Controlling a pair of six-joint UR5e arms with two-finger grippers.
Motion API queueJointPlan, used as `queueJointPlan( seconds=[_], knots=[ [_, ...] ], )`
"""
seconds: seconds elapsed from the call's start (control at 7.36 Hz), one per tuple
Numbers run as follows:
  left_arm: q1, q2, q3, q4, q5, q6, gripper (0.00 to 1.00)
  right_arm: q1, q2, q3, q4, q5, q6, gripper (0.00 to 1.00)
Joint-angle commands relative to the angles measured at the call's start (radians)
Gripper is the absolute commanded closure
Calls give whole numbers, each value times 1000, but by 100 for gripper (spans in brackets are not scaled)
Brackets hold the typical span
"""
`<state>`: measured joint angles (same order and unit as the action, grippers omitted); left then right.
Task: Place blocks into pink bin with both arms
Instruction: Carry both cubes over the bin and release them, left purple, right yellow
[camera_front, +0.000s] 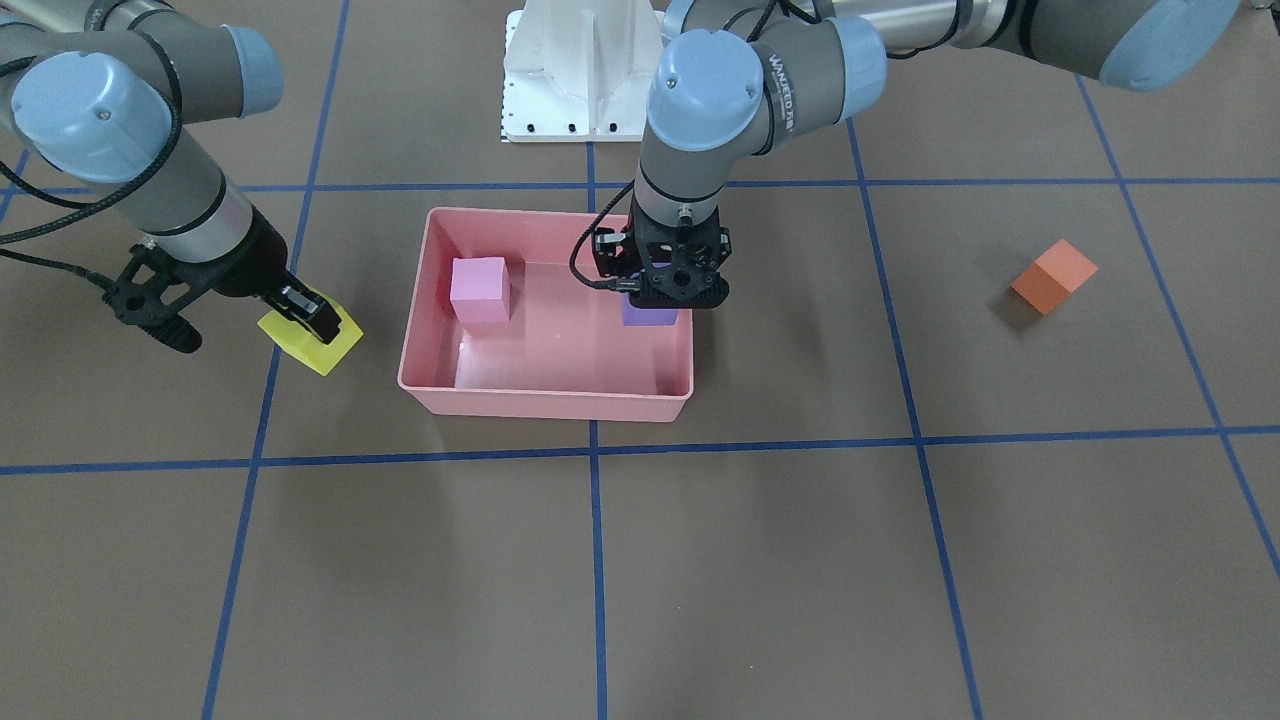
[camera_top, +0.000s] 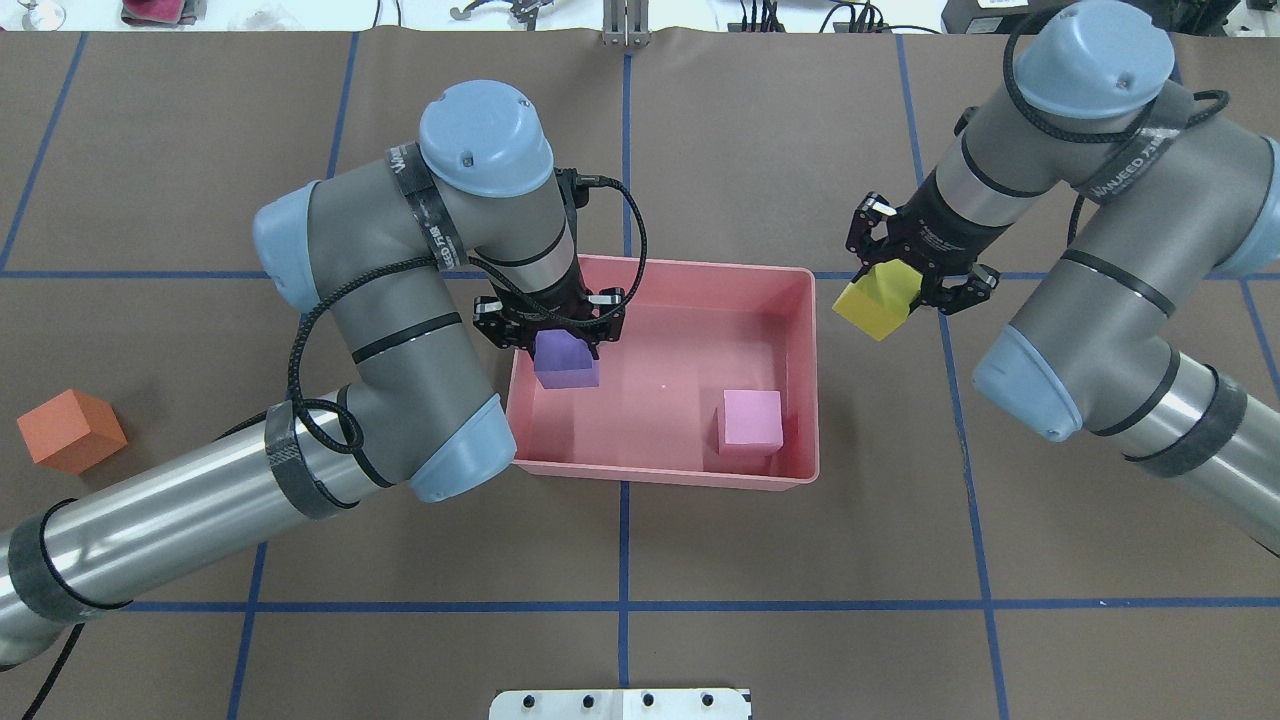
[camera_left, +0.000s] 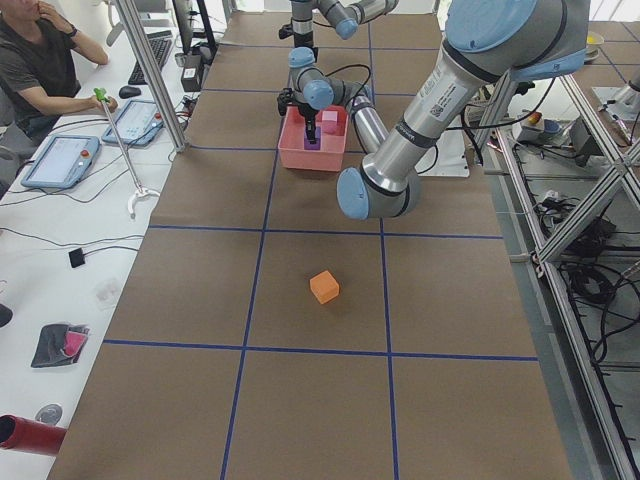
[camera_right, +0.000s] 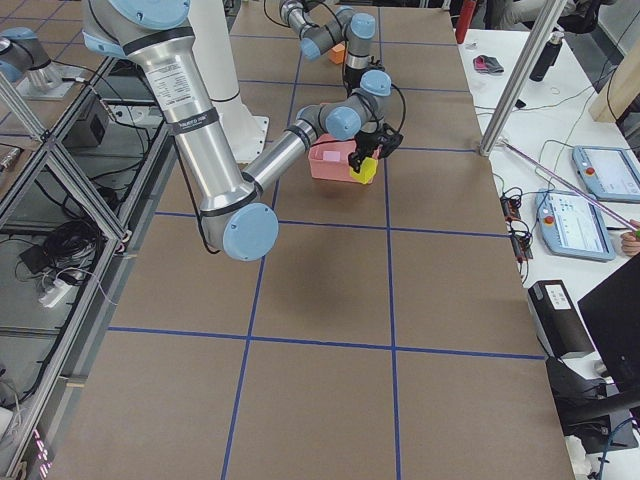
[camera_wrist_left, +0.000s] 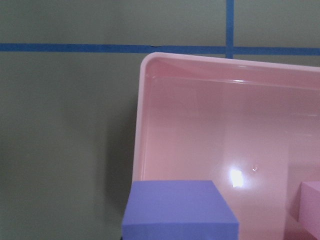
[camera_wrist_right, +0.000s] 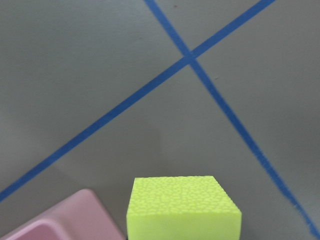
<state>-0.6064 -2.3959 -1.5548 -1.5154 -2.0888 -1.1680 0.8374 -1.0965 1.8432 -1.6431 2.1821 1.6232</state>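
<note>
**Both tools loaded, one cube in the bin, one out on its own**

Overhead: my left tool (camera_top: 553, 342) is clamped on the purple cube (camera_top: 567, 365) over the left end of the pink bin (camera_top: 665, 478). I can't tell if the cube touches the bin floor. The light pink cube (camera_top: 751, 420) sits inside, in the near right corner. My right tool (camera_top: 893, 275) grips the yellow cube (camera_top: 877, 298), tilted, just outside the bin's right end. The orange cube (camera_top: 70, 431) lies on the worktop (camera_top: 800, 560) far left, well apart from the rest.

Front-facing view: same thing mirrored. Purple is at the bin's right end, yellow is just off its left end, and orange is way out right.

Left side view: the orange cube is alone on the near stretch, with the bin far up the worktop.

Right side view: yellow shows right at the bin's near end.

Left wrist: purple is at the bottom edge, the bin corner is beyond it, and a sliver of light pink shows at the right.

Right wrist: yellow is bottom centre, the bin's corner is at lower left, and the blue tape lines (camera_wrist_right: 189, 57) cross beyond.
</note>
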Motion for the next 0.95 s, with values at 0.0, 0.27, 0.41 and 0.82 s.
queueJointPlan(
  seconds=[0.0,0.27,0.41,0.82],
  knots=[
    [13,3,38,-43,1,1,28,-58,88,-7,-11,-10,116,100],
    [-22,3,3,-46,-7,7,0,-127,122,-10,-9,-57,188,100],
    [-54,15,-57,-36,-11,8,0,-167,135,-15,-7,-103,201,100],
    [-248,307,-319,36,-165,292,0,-259,204,-82,8,-194,262,97]
  ],
)
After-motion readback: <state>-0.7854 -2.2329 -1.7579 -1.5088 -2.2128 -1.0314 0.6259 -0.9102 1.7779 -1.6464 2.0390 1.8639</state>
